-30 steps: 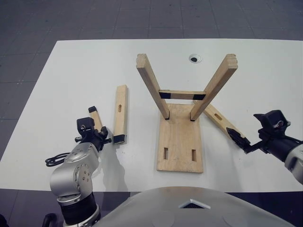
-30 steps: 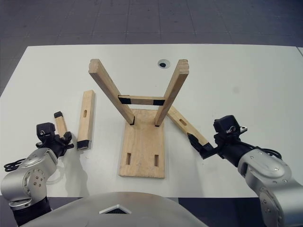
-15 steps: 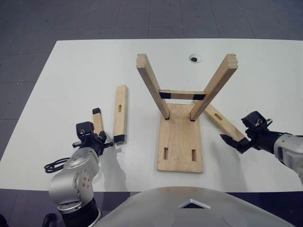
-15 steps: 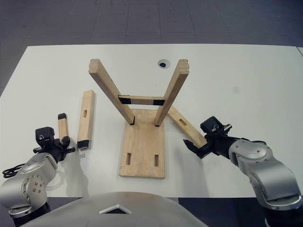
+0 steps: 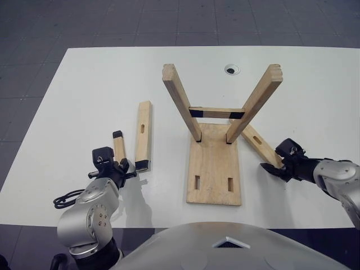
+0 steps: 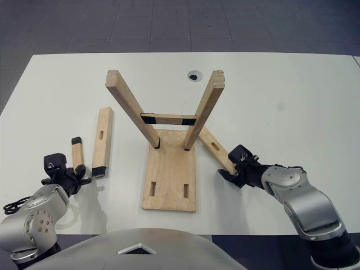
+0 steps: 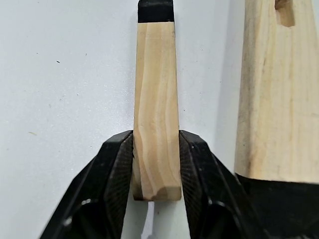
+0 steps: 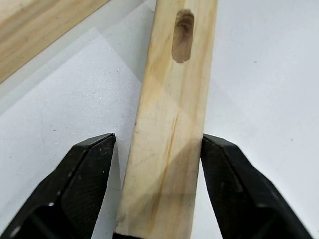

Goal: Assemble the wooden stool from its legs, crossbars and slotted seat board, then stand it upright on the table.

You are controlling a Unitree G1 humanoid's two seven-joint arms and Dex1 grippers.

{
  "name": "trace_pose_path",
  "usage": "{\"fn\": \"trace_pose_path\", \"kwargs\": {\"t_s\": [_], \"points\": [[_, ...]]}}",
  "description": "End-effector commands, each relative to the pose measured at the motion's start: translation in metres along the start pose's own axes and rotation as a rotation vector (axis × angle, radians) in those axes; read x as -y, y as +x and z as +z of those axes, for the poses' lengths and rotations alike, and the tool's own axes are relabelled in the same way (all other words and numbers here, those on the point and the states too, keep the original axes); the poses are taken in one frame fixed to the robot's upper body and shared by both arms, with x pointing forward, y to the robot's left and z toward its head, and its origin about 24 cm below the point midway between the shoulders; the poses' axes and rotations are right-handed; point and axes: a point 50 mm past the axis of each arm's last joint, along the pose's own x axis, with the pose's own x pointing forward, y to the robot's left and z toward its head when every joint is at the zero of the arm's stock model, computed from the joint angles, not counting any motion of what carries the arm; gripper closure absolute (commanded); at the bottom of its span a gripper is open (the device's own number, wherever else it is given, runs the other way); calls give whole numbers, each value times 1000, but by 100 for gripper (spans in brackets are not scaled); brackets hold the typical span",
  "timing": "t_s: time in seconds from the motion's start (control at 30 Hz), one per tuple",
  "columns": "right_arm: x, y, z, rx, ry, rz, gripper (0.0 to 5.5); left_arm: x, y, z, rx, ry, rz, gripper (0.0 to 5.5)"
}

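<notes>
White bench [image 5: 84, 84] with small round hole [image 5: 231, 69] near far edge; around it, dark grey tiled floor [image 5: 112, 22].

We see the pale seat board [image 5: 214, 171] lying flat, with two empty slots at its six o'clock end. At its twelve o'clock end two standing legs [image 5: 181, 101] splay into a V, bridged by a black-tipped crossbar [image 5: 216, 112]. At nine o'clock lie a slotted loose leg [image 5: 143, 135] and a short bar [image 5: 119, 149] — this one clamped in the left gripper [image 7: 155, 149]. At three o'clock a slanted leg [image 5: 260, 140] lies flat.

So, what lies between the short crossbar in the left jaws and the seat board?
A loose slotted leg lies flat between the short crossbar and seat board, seen in the left eye view.
</notes>
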Motion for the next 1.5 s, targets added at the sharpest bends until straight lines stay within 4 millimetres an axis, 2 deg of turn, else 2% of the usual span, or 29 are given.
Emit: {"fn": "trace_pose_path", "kwargs": {"t_s": [0.03,0.13,0.2,0.33,0.57,0.83,1.03,1.07,1.23,1.33,1.43,1.5], "points": [[-6,-1,-21,-117,52,-36,310,7,-10,16,144,30,-31,417],[-13,-6,-27,-156,76,-72,340,8,-13,18,167,28,-29,417],[-21,-10,-30,-175,111,-68,340,9,-16,16,169,19,-27,417],[-37,-13,-39,-201,292,-78,341,9,-18,15,169,10,-25,417],[-57,-16,-48,-217,425,-149,343,7,-24,24,244,17,0,417],[-65,-12,-54,-199,465,-289,343,5,-29,28,291,16,20,417],[-57,-9,-57,-185,458,-372,343,8,-34,40,387,18,17,417],[-57,-8,-58,-184,460,-377,306,8,-35,41,399,16,13,417],[-55,-6,-58,-168,482,-374,209,8,-35,43,412,19,8,417],[-51,-8,-49,-123,486,-372,149,8,-35,45,424,31,9,417],[-32,-15,-25,3,461,-417,100,10,-36,53,477,45,14,417],[-10,-27,2,140,445,-480,61,11,-39,61,539,53,19,417]]}}
